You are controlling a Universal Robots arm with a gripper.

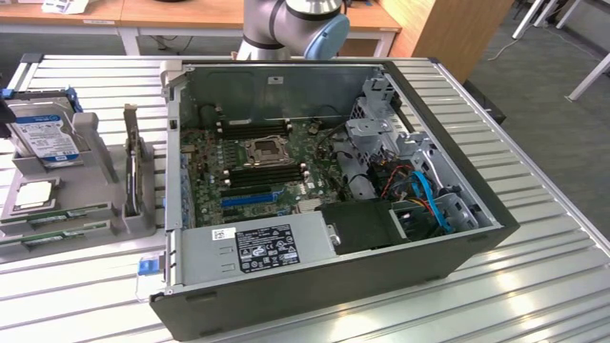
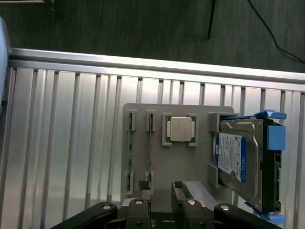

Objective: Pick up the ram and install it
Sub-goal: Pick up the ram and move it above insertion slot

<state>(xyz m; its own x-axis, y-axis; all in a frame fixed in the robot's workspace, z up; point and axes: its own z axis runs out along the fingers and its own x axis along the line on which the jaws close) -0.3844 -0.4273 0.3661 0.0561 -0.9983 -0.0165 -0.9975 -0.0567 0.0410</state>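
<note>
On gray holder (image 2: pixel 190 167), ram (image 2: pixel 150 148) on edge, lengthwise toward end effector (image 2: pixel 160 187)

I see a ribbed, glossy metal surface (image 1: pixel 533 286), a matt grey plastic tray (image 2: pixel 190 167), and a ram (image 1: pixel 59 214) of dull green board.

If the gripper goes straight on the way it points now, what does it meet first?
Probably the gray holder, just beside the ram standing on edge in it; the open gripper hangs above, though depth is unclear.
</note>
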